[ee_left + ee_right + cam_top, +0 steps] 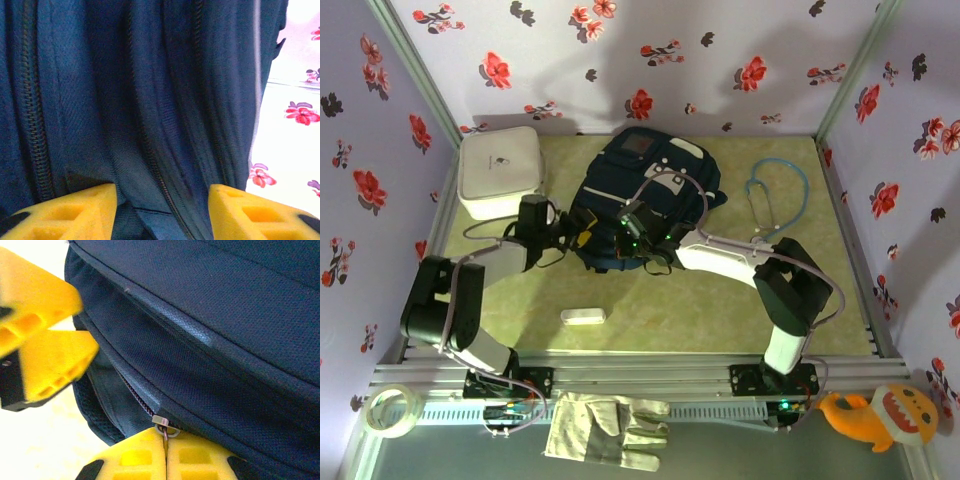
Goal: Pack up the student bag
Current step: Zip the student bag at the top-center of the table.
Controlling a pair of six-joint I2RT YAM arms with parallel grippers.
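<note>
Large dark navy fabric backpack (650,190) lies far centre, between arms. Right gripper (166,452) pinched together on small metal zip pull (164,426). Left gripper (162,212) fingers apart, astride fabric fold at bag's left side. Best: clamp left on fabric as anchor, draw pull steadily along zip line, no lifting

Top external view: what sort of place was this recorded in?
Most likely a staged robot test cell: flower-papered walls box in a small table, an aluminium rail runs along its near edge, and props such as the student bag, a white box and a stethoscope lie on it.
</note>
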